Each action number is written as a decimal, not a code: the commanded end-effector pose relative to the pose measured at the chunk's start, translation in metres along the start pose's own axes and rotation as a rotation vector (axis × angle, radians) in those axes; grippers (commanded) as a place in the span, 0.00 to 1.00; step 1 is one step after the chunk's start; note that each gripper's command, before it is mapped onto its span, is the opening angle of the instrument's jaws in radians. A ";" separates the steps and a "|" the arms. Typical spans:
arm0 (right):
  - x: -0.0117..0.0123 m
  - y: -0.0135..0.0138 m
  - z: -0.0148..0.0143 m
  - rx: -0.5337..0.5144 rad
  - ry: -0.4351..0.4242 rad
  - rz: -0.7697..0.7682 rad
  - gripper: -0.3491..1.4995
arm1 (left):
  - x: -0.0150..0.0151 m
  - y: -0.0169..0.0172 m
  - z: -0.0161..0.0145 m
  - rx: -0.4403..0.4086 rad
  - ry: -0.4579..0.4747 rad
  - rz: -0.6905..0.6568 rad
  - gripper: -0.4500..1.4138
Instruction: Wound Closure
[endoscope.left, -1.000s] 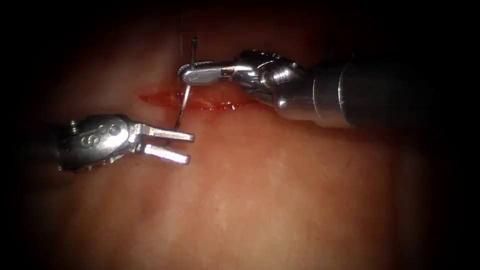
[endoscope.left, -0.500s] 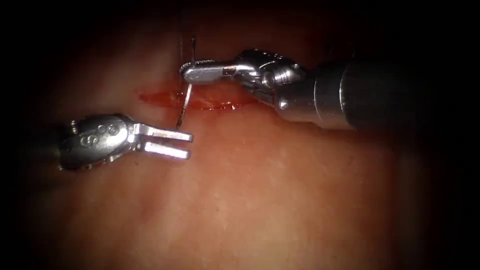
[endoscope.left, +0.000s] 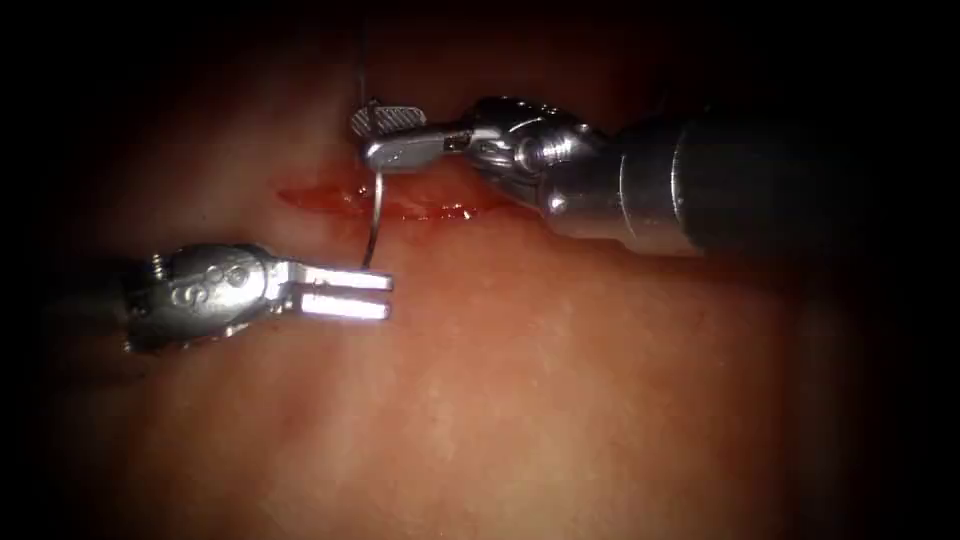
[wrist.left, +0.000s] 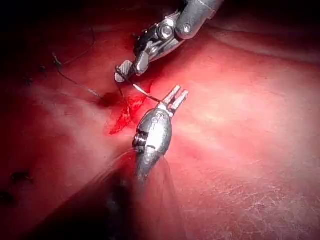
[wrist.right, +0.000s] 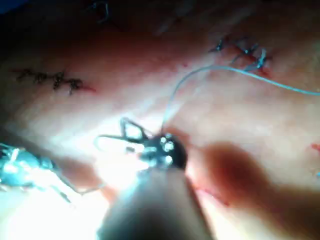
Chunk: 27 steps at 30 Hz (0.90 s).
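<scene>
The tissue (endoscope.left: 560, 400) carries a short cut (endoscope.left: 390, 203) wet with red fluid (endoscope.left: 440, 211). The right tool (endoscope.left: 385, 135) reaches in from the right to the far edge of the cut, its jaws parted, with the needle's upper end lying at them (no firm clamp visible). The left tool (endoscope.left: 350, 295) sits nearer, left of the cut, jaws slightly apart and holding nothing. The needle (endoscope.left: 375, 215) arcs across the cut, its near end at the left tool's jaws. Thread (wrist.right: 235, 72) trails far over the tissue.
</scene>
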<state>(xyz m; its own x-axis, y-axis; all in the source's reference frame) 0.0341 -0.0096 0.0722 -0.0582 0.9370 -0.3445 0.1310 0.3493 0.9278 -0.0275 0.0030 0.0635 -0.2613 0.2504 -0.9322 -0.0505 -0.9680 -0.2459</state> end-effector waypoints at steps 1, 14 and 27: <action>0.0002 0.0005 0.0005 -0.011 -0.010 0.004 0.73 | -0.0005 -0.0003 0.0007 0.005 -0.018 0.021 0.00; -0.0012 0.0011 0.0006 -0.129 -0.101 0.014 0.73 | -0.0014 -0.0001 0.0013 0.066 -0.117 0.135 0.00; -0.0017 0.0016 0.0011 -0.152 -0.115 0.013 0.69 | -0.0015 0.0001 0.0016 0.069 -0.120 0.143 0.00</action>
<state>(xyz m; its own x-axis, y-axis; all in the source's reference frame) 0.0347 -0.0109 0.0738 0.0502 0.9408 -0.3352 -0.0264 0.3368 0.9412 -0.0283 0.0021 0.0647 -0.3854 0.1118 -0.9160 -0.0690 -0.9933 -0.0922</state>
